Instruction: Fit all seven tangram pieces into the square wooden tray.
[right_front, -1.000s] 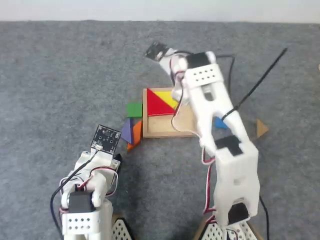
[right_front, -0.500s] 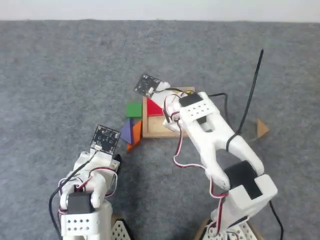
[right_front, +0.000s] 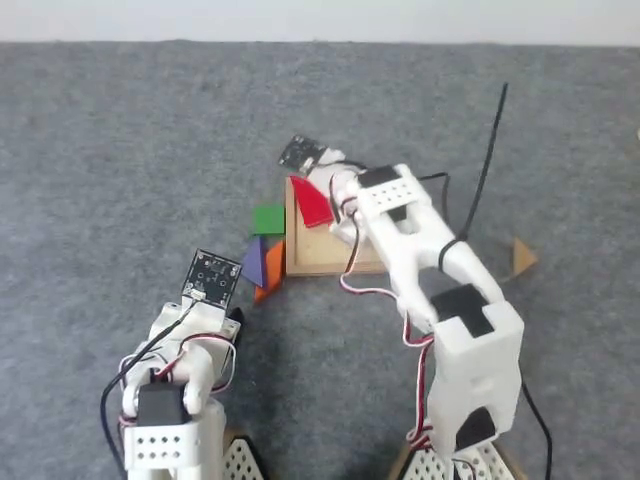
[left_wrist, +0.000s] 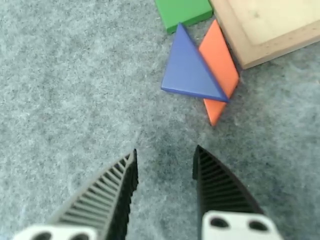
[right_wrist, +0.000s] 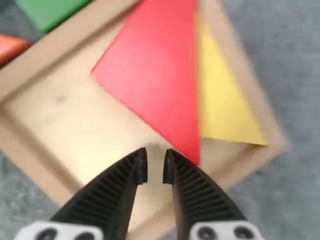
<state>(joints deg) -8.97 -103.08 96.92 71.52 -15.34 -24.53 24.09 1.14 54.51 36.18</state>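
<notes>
The square wooden tray (right_wrist: 75, 135) holds a red triangle (right_wrist: 160, 75) lying partly on top of a yellow triangle (right_wrist: 222, 105). My right gripper (right_wrist: 155, 160) hangs just above the tray's bare floor by the red triangle's corner, shut to a thin gap with nothing in it. In the high view the right arm (right_front: 400, 215) covers much of the tray (right_front: 310, 262). A green square (right_front: 268, 218), a blue triangle (left_wrist: 190, 75) and an orange piece (left_wrist: 220, 65) lie on the carpet beside the tray. My left gripper (left_wrist: 165, 155) stands open over carpet short of the blue triangle.
A tan triangle (right_front: 523, 257) lies on the grey carpet far right of the tray. The right arm's black cable (right_front: 485, 170) arcs over the table. Open carpet surrounds the tray on the far and left sides.
The right arm pulled back from beyond the tray, and its wrist swung left and down over the tray. The left arm and the pieces beside the tray have not moved, but the red triangle has turned in the tray.
</notes>
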